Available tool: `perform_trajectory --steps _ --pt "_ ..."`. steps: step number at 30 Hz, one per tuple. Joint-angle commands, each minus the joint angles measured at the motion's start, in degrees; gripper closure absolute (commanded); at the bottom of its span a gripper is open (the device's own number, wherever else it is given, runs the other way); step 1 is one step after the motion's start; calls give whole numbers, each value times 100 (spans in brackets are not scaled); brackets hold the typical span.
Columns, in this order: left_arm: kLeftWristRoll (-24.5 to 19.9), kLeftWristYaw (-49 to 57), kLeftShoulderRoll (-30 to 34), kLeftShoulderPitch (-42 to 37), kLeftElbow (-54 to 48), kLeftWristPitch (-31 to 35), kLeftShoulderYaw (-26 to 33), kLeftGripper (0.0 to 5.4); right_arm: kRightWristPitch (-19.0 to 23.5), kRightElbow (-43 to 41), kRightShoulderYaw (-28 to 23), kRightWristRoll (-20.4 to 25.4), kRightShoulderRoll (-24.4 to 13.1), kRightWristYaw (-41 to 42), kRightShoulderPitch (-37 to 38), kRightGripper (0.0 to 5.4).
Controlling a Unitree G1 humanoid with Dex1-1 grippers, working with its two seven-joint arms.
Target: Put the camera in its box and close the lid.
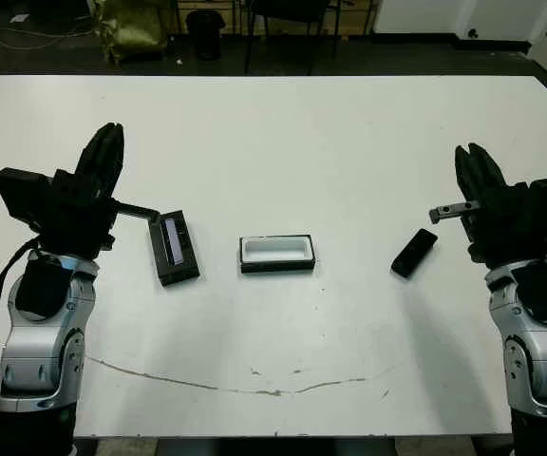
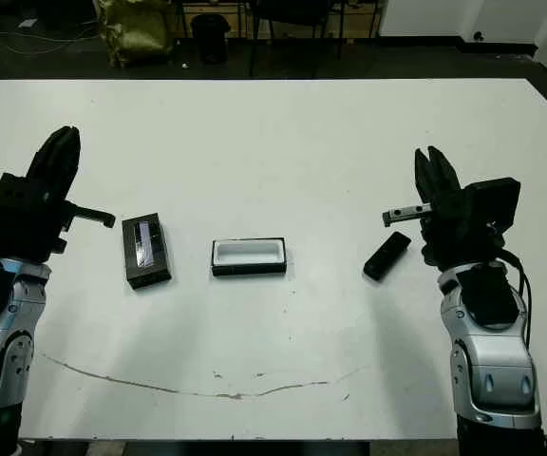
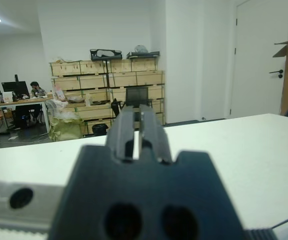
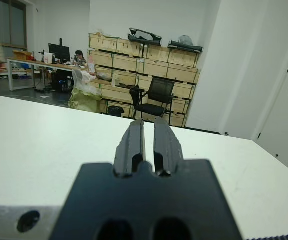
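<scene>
- On the white worktop [image 1: 283, 142], seen from the head views only: lid [image 1: 174, 248], box [image 1: 276, 254] and camera [image 1: 414, 253], lying in one row from left to right, well apart from each other.
- From the wrist views, none of these three visible; instead the room beyond the worktop: shelves of wooden crates [image 4: 139, 60], a black chair [image 4: 155, 97], a white door [image 3: 261, 60], and a person seated at a far desk [image 3: 34, 90].
- Left claw [image 1: 103, 157] raised over the left side of the worktop, just beside the lid but not touching it; fingers [image 3: 134, 127] nearly together in the left wrist view, with only a thin gap, holding nothing.
- Right claw [image 1: 478, 171] raised over the right side, near the camera, apart from it; fingers [image 4: 131, 142] almost closed, a narrow slit between them, also empty.
- Camera flat on the worktop, right of the box; long axis diagonal, far end turned toward the right claw, near end toward the box side.
- Box at the middle, open, white lining up, long axis running left to right.
- Lid flat, left of the box, pale strip up; long axis running away from the robot, slightly tilted.
- Across the near part of the worktop, a thin dark crack line [image 1: 254, 388].
</scene>
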Motion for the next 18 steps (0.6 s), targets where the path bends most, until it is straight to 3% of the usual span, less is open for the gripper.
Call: perform_trajectory --steps 1,11,18 --pt "-6 8 -13 159 -38 107 -22 540 58 -58 -42 15 6 15 149 537" --pt "34 31 -46 244 -128 138 -90 540 59 -79 -162 185 -171 354 163 537" --pt "10 37 -11 306 -191 189 -49 540 229 320 -215 75 -881 856 -469 537"
